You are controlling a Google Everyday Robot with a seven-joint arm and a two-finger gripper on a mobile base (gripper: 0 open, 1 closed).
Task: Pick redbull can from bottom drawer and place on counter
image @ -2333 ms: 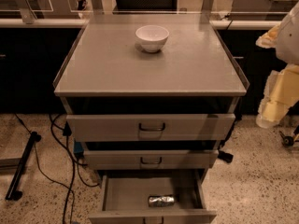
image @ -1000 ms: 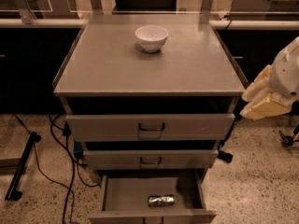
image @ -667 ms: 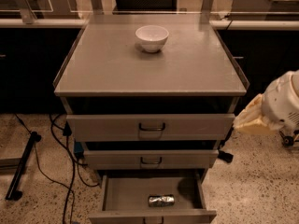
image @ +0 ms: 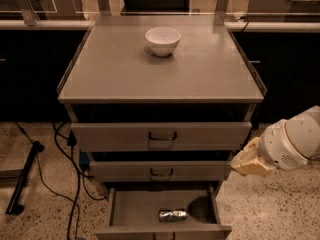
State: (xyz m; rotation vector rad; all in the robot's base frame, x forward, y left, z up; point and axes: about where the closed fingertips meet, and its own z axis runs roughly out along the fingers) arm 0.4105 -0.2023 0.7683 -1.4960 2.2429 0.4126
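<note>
The redbull can (image: 173, 215) lies on its side in the open bottom drawer (image: 131, 215), near the drawer's front middle. My gripper (image: 246, 161) hangs at the right of the cabinet, level with the middle drawer, above and to the right of the can. It points left toward the cabinet's right edge. The white arm joint (image: 292, 144) sits behind it. The counter (image: 115, 69) is the grey cabinet top.
A white bowl (image: 162, 40) stands at the back middle of the counter. Two upper drawers (image: 161, 135) with dark handles are closed. Black cables (image: 60, 164) and a dark stand leg (image: 22, 184) lie on the speckled floor at left.
The arm has dropped from beside the counter's right edge down to middle-drawer height and swung in toward the cabinet. Can, bowl and drawers have not moved.
</note>
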